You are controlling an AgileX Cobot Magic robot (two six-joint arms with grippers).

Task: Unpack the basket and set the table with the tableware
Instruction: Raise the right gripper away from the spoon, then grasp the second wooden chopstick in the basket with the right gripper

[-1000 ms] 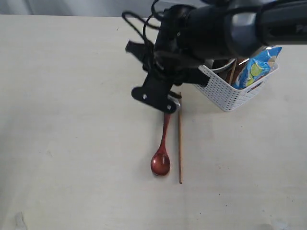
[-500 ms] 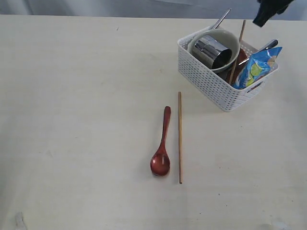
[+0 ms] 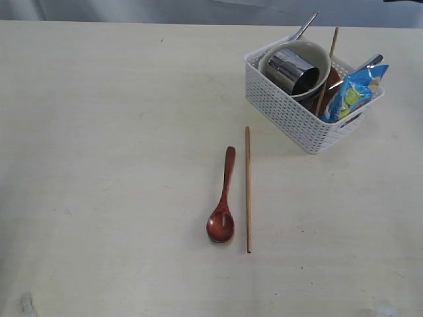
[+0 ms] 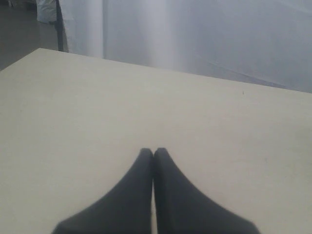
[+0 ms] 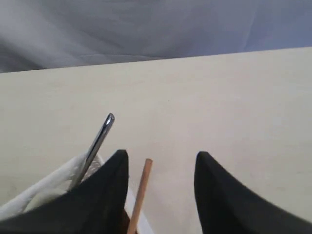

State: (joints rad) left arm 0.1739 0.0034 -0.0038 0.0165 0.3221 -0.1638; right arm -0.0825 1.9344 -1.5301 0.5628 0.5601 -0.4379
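Early days: the spoon (image 3: 221, 198) and one chopstick (image 3: 248, 188) lie side by side, apart, in the middle of the desk (image 3: 99, 132). The basket (image 3: 291, 112), near the desk's far edge, holds the bowl (image 3: 318, 56), cup (image 3: 294, 69), second chopstick (image 3: 327, 69), cutlery (image 3: 305, 26) and snack packet (image 3: 353, 92). The left claw (image 4: 154, 153) is closed and empty. The right claw (image 5: 162, 155) is open, still short of the second chopstick's tip, not gripping.

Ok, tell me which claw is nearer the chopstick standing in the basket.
Right. The right claw, open, has the tip of the chopstick still beyond its jaws; the left claw is shut over the table, with no basket in view.
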